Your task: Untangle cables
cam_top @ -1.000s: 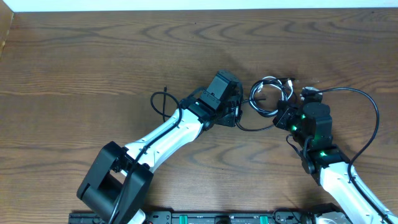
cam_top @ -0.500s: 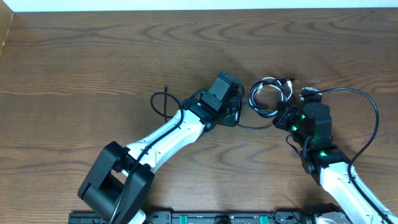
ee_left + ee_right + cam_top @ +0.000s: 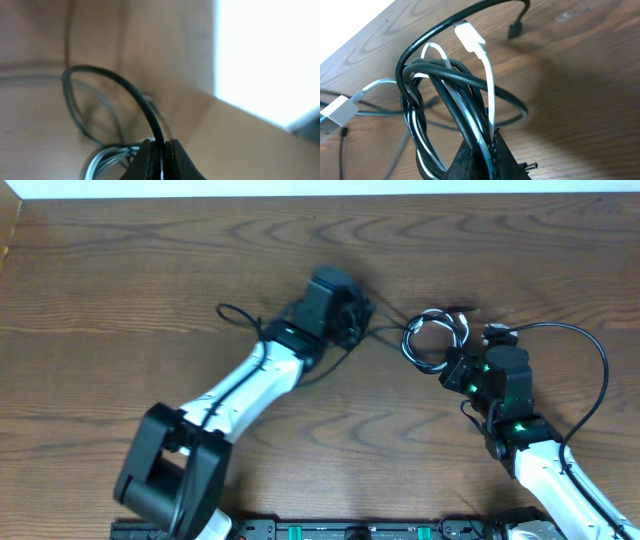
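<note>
On the dark, grained wooden table (image 3: 120,270), the left gripper (image 3: 159,150) has clamped onto a thin black cable (image 3: 135,97) and swung up and leftward since a second ago. This draws that strand away from the tangled coil of black and white cables (image 3: 432,338), which stays right of centre, pinched in the closed right gripper (image 3: 481,147). I judge one strand is starting to come free while the knot is not yet loosened. The left wrist view is blurred and the overhead hides the fingertips, so I cannot tell which black cable in the coil is being pulled.
</note>
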You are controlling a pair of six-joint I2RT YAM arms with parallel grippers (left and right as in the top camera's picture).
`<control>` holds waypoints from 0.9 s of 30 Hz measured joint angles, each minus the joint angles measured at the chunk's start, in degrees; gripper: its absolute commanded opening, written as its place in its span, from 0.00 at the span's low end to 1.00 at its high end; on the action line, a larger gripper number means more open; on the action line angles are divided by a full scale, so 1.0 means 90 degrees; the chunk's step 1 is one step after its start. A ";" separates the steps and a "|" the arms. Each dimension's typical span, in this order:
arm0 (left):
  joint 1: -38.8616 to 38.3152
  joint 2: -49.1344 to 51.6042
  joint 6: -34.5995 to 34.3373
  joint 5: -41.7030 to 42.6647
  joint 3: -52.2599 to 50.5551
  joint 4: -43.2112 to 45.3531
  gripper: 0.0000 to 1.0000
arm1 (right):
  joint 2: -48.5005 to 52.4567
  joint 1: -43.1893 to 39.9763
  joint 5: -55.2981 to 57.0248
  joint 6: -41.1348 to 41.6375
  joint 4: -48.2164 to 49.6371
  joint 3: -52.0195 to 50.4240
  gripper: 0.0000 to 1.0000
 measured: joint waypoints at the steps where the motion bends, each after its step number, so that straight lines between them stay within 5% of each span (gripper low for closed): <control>1: 0.0223 -0.0126 0.0440 0.0381 0.0000 0.0253 0.07 | 0.0000 0.0000 0.0109 0.0002 -0.0087 0.0000 0.01; 7: 0.1358 -0.1557 0.2166 0.1953 0.0000 0.0257 0.07 | -0.0002 0.0005 0.0707 0.0000 -0.0282 0.0000 0.01; 11: 0.1972 -0.2409 0.3113 0.2244 0.0012 -0.0848 0.07 | -0.0010 -0.0010 0.1076 -0.0002 -0.0529 0.0000 0.01; 17: 0.3317 -0.3415 0.4078 0.1222 0.0039 -0.2956 0.07 | 0.0000 -0.0607 0.1547 -0.0002 -0.0903 0.0000 0.01; 23: 0.3665 -0.3417 0.4359 0.0313 0.0034 -0.4017 0.08 | 0.0000 -0.0663 0.1292 0.0000 -0.0784 0.0000 0.01; 24: 0.3619 -0.3381 0.4393 0.0255 0.0034 -0.4082 0.11 | 0.0000 -0.0663 0.1219 0.0000 -0.0765 0.0000 0.01; 25: 0.3514 -0.3308 0.4430 0.0206 0.0034 -0.4153 0.33 | 0.0000 -0.0663 0.1071 0.0000 -0.0738 0.0000 0.01; 27: 0.3274 -0.3162 0.4476 0.0211 0.0036 -0.4177 0.52 | 0.0000 -0.0663 0.0806 0.0000 -0.0726 0.0000 0.01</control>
